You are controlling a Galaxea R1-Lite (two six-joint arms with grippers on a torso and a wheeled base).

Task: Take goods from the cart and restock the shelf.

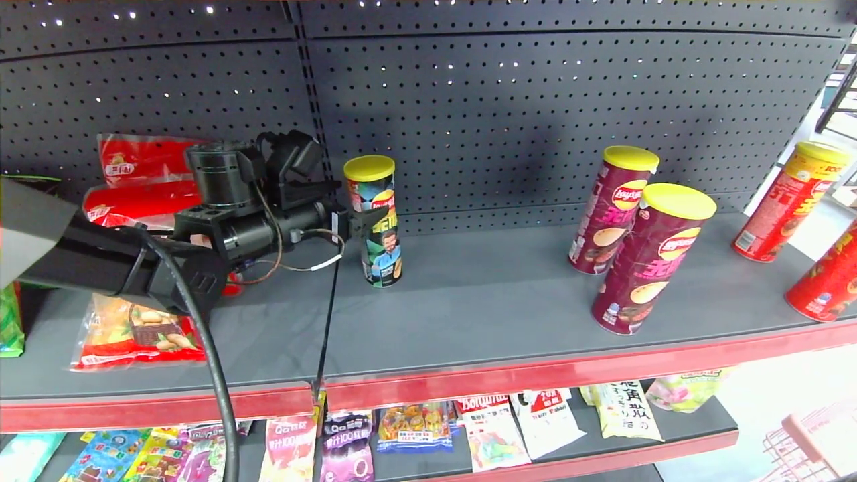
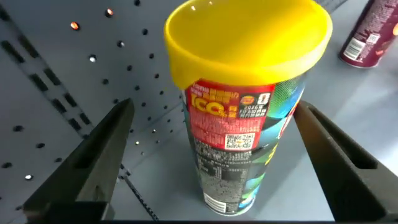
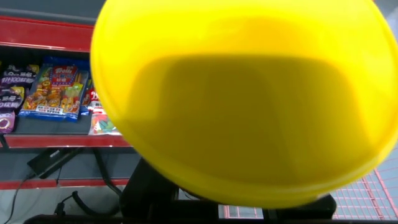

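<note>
Left tool (image 1: 372, 219): open. We see its two black fingers (image 2: 102, 155) standing apart, one on each side of the tall cardboard snack can with the yellow plastic lid (image 2: 239, 124), with a gap showing on both sides.

Can's place: directly ahead of the tool's palm and between the fingers, with its base on the grey metal shelf board (image 1: 482, 294).

Long axis: upright. It crosses the line between the fingers at a right angle, and the tool comes in level from the side at mid-height of the can.

Nearer arm: the left one, since the can sits inside its open span.

Behind the can: the dark perforated back panel (image 1: 535, 100), past the fingertips.

Neighbours: two maroon cans with yellow lids (image 1: 612, 211) stand well apart from the tool, off to its inner side along the same board.

Right tool: it is gripping a can. A round yellow lid (image 3: 242, 99) sits close in front of that wrist.

Step, as we judge it: the tool is moving in around the can, and closing on it is next.

What the move turns on: we would move the tool straight in along its own axis, keeping both gaps even so that neither finger clips the tall can and tips it.
</note>
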